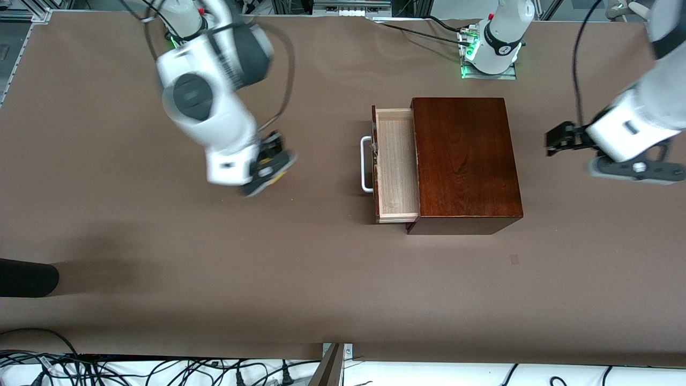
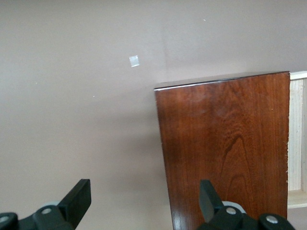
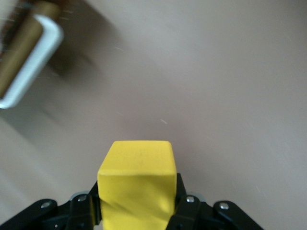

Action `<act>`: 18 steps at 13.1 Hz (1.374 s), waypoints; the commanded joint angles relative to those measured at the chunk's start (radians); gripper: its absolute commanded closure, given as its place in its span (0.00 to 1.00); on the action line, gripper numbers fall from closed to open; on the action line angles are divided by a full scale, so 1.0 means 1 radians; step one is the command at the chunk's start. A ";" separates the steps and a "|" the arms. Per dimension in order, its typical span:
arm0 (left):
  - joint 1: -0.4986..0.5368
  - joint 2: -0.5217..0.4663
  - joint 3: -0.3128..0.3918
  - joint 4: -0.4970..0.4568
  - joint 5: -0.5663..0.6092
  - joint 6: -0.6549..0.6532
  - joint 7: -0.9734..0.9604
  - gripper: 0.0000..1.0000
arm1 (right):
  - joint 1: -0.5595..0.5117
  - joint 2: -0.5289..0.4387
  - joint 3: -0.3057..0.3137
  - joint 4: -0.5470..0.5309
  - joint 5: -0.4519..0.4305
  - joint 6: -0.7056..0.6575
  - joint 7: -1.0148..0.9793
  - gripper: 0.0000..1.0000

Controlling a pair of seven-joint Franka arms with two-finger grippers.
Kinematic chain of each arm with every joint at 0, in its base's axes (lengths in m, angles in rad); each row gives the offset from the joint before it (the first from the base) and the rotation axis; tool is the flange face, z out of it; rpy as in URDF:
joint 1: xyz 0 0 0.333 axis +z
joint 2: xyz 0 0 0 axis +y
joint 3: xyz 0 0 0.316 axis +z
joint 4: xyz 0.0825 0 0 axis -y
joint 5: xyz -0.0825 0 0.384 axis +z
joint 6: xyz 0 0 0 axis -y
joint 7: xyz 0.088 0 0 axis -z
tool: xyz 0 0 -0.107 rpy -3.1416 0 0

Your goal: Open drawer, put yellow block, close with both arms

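The drawer (image 1: 396, 161) stands pulled out of the mahogany box (image 1: 463, 161), its pale tray bare and its white handle (image 1: 366, 163) facing the right arm's end of the table. My right gripper (image 1: 270, 166) hangs over bare table off the handle end, shut on the yellow block (image 3: 136, 182). The handle (image 3: 33, 62) shows blurred in the right wrist view. My left gripper (image 1: 557, 142) is open and holds nothing, in the air beside the box's closed end. In the left wrist view its fingers (image 2: 79, 196) straddle the box's edge (image 2: 225, 143), and a strip of the drawer (image 2: 298, 134) shows.
A black rounded object (image 1: 27, 277) pokes in at the table's edge toward the right arm's end. A small tape mark (image 1: 514, 259) lies on the brown table nearer the front camera than the box. Cables (image 1: 161, 370) run below the table's near edge.
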State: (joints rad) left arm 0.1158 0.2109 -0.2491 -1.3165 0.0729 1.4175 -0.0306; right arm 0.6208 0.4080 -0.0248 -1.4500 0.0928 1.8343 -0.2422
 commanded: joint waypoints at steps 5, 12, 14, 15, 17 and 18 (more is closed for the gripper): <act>-0.074 -0.260 0.211 -0.382 -0.061 0.276 0.129 0.00 | 0.302 0.304 -0.017 0.404 -0.131 -0.018 -0.058 1.00; -0.062 -0.240 0.208 -0.360 -0.055 0.255 0.129 0.00 | 0.421 0.319 -0.017 0.413 -0.189 0.035 -0.156 1.00; -0.062 -0.242 0.209 -0.353 -0.051 0.242 0.129 0.00 | 0.438 0.339 -0.018 0.415 -0.203 0.043 -0.169 1.00; -0.064 -0.242 0.202 -0.348 -0.051 0.232 0.126 0.00 | 0.438 0.350 -0.018 0.416 -0.205 0.054 -0.186 1.00; -0.065 -0.240 0.195 -0.345 -0.053 0.227 0.121 0.00 | 0.439 0.367 -0.017 0.415 -0.229 0.056 -0.218 1.00; -0.065 -0.239 0.195 -0.343 -0.051 0.227 0.130 0.00 | 0.441 0.376 -0.017 0.415 -0.229 0.057 -0.218 1.00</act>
State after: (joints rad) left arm 0.0536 -0.0166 -0.0525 -1.6636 0.0253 1.6621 0.0843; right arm 1.0526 0.7521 -0.0317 -1.0672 -0.1189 1.8884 -0.4343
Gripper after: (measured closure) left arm 0.000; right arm 0.445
